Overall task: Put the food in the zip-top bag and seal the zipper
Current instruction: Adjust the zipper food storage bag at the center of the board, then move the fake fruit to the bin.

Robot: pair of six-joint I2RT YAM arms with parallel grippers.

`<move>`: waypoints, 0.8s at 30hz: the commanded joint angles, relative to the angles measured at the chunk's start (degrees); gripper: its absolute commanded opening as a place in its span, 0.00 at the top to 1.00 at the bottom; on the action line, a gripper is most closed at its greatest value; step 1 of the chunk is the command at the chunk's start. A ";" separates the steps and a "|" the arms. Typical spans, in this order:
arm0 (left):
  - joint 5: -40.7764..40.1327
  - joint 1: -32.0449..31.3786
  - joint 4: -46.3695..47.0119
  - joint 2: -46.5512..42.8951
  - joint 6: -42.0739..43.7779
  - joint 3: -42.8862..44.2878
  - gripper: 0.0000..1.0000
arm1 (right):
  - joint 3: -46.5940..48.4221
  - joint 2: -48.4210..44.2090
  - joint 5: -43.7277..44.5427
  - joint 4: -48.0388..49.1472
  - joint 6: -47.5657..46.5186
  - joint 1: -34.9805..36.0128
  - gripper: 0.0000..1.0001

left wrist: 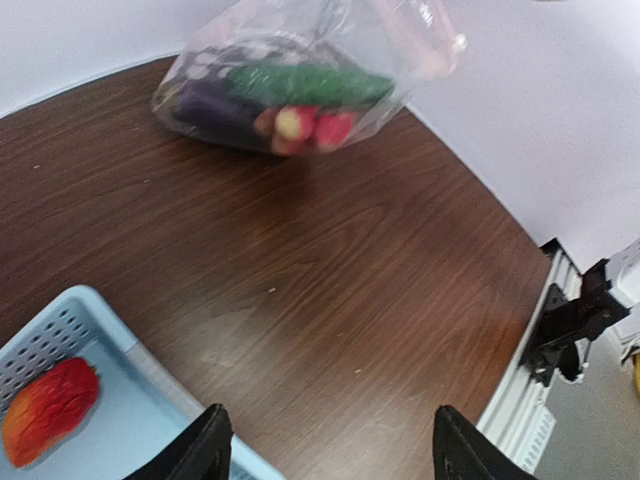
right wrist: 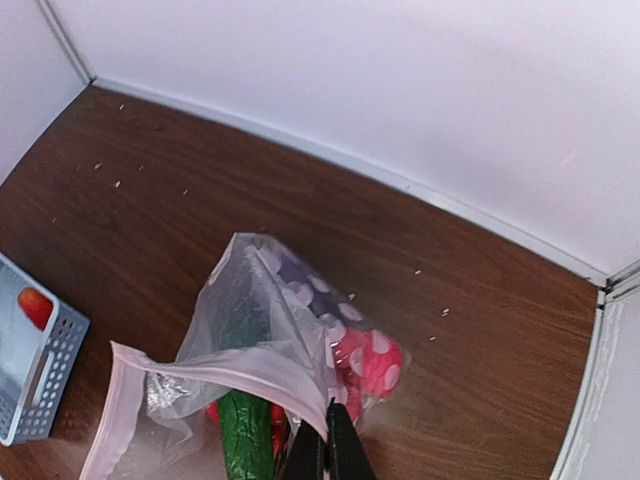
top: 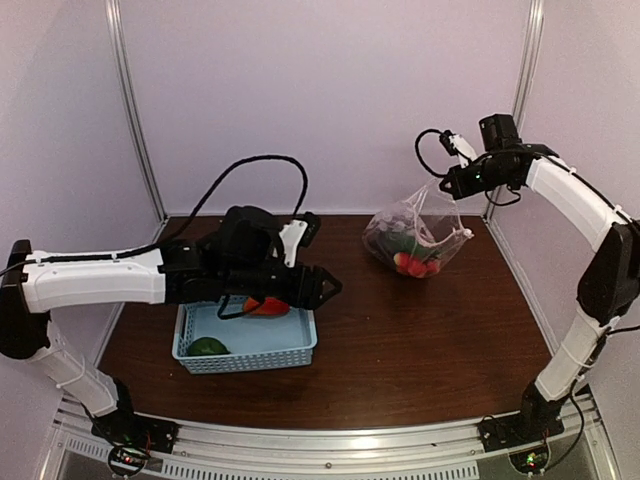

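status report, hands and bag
Left hand open, empty, by basket. Right hand shut on zip-top bag, mouth unsealed. Red pepper, green piece in basket.

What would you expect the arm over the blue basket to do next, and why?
Probably lower the left gripper onto the red pepper in the light-blue basket and close on it. Its jaws stand open with nothing between them. The pepper and a green piece lie in the basket, and the right gripper holds the zip-top bag by its mouth edge, with other food inside.
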 commanded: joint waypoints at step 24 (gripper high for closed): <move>-13.60 13.79 -21.53 -3.00 2.54 -10.09 0.06 | -20.56 -9.85 -5.88 6.28 -3.40 10.89 1.00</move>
